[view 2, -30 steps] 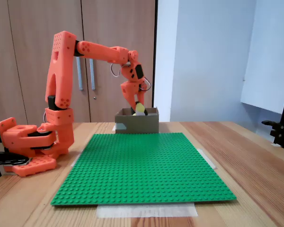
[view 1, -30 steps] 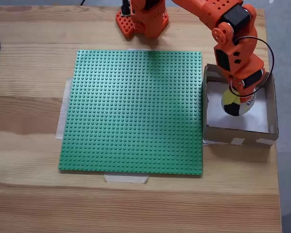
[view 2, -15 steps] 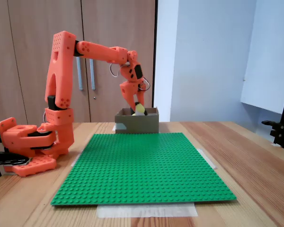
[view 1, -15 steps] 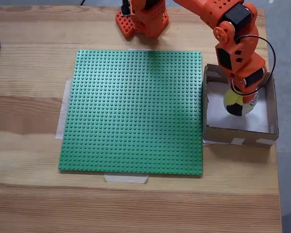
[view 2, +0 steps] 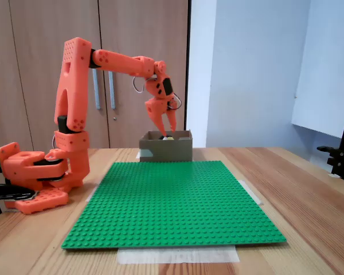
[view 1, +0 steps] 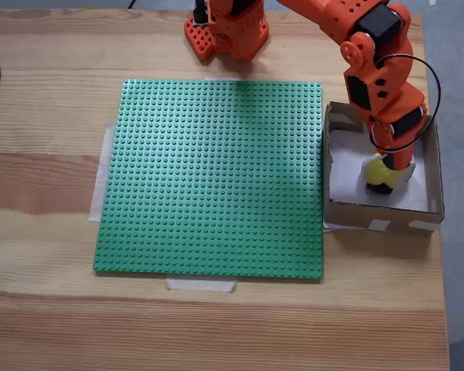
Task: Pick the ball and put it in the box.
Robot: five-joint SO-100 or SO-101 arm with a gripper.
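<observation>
Your gripper [view 2: 167, 129] hung spread-fingered over the box [view 1: 431, 171], grasping nothing — in the side-on fixed view the two fingers stood clearly apart above the cardboard rim. The ball [view 1: 379, 175] lay inside the box on the white bottom, towards the front-right part as the top-down fixed view shows it, with the fingertips just above or beside it; whether a fingertip touched it could not be told.

The main risk, as I judged it, was in the lift-off. The ball looked soft and slightly lumpy, with yellow and black patches, and a soft surface can cling to a finger or get nudged by one as you withdraw. If you had pulled back at a slant instead of straight up, a finger could have rolled the ball against the low wall or caught the wall itself — the box was light cardboard with pale tape at its corners, and it was not clear that it was fixed down firmly enough to resist a push.

Beside the box lay the green baseplate [view 1: 213, 174], square, rigid and evenly studded, taped to the wooden table [view 1: 46, 116], whose smooth pale planks would let a stray ball roll.
</observation>
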